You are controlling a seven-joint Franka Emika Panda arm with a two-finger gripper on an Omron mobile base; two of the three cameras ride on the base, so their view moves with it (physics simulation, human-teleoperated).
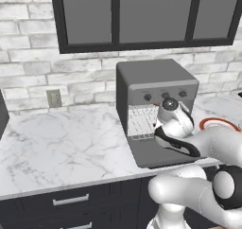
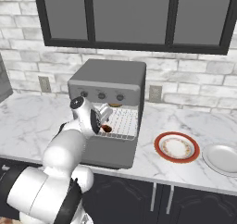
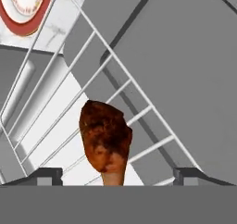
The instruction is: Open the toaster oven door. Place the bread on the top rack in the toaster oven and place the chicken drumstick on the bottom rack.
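Toaster oven [image 2: 109,91] sits centre frame on the counter [image 2: 28,121], door [image 2: 109,151] folded down before it. Drumstick [image 3: 105,137] lies on a pulled-out rack [image 3: 139,121]. Plate [image 2: 176,147] lies at right.

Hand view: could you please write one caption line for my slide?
Open gripper above a browned chicken drumstick lying on a pulled-out wire rack of the toaster oven.
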